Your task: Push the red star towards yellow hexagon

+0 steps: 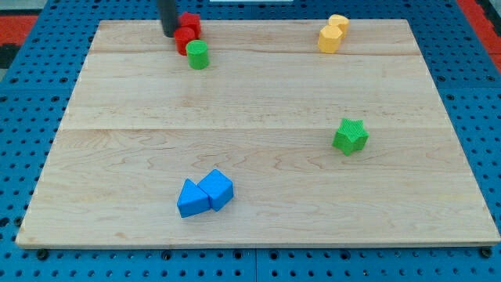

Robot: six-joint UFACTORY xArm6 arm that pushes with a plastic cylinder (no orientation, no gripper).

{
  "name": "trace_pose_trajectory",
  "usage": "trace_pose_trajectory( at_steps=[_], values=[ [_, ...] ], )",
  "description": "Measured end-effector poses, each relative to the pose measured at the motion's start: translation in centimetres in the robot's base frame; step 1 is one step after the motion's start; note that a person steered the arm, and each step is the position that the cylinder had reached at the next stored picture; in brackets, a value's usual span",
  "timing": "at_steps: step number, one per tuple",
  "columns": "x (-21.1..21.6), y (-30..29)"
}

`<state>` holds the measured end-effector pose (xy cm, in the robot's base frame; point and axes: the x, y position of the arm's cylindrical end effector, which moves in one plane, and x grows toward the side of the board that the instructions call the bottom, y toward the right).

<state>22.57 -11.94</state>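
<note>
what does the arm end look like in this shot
Only my rod shows: a straight, dark grey to black cylinder, plain, with no visible cables or markings. Its upper part is cut off by the view's top. My tip is blunt, beside the red blocks.

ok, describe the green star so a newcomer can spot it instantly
Start at the wooden board and go to its right half, a little below the middle. The green star sits there alone, well below the yellow blocks. The other green block is a rounder piece at the view's top left, beside the red blocks.
</note>
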Motion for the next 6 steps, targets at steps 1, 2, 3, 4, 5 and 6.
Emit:
trace_pose_trajectory(
  at_steps=[1, 2, 3, 4, 5, 6],
  values=[
    [1.3, 3.3],
    [1.6, -1.9],
    [-3.1, -1.7],
    [-3.3, 0.5],
    [-1.7, 9.4],
    [-0.2, 10.9]
  ],
)
